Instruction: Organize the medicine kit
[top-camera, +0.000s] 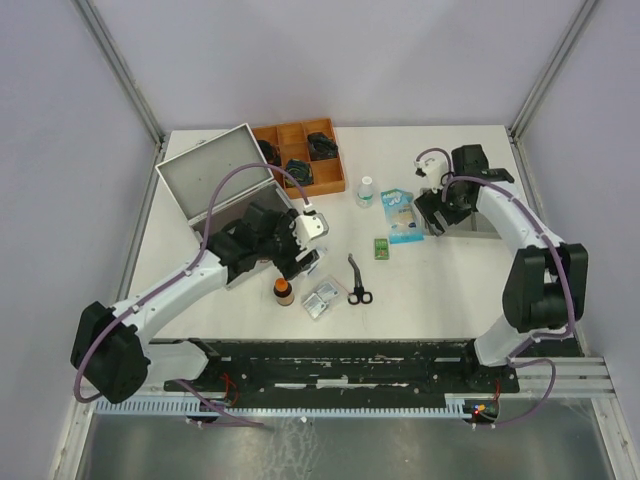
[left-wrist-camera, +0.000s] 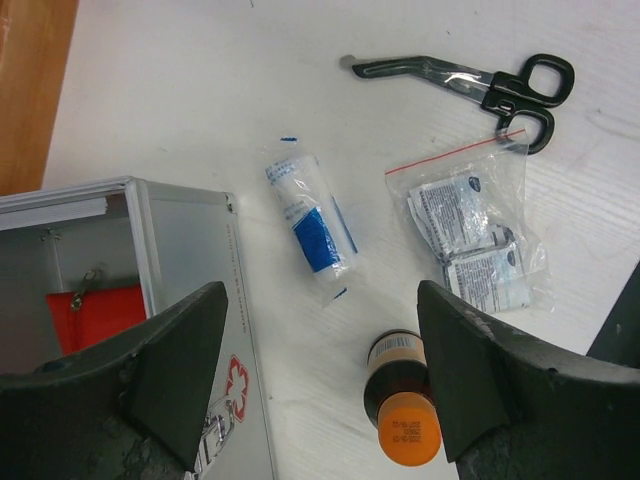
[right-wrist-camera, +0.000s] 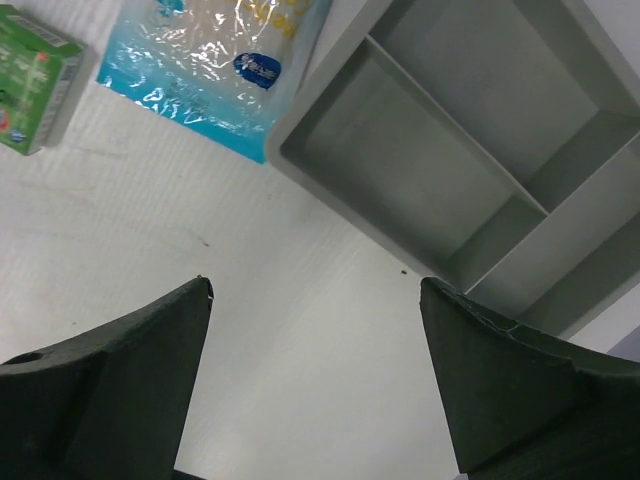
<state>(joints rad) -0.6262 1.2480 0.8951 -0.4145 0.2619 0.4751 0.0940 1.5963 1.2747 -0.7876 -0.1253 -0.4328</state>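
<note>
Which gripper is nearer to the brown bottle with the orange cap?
Left. The left gripper hangs just over the bottle; the right gripper is across the table, beside the grey compartment tray.

bottle (top-camera: 284, 291) crowds kit's (top-camera: 215, 178) front, open table (top-camera: 450, 285) right of scissors (top-camera: 359, 284)

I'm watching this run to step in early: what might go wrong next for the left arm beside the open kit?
The left jaws hang open above the plastic-wrapped white-and-blue bandage roll. The small brown bottle with the orange cap sits right by one finger, so a descent might knock it. The roll also lies near the silver-grey aluminium medicine kit, whose wall the other finger may catch.
</note>
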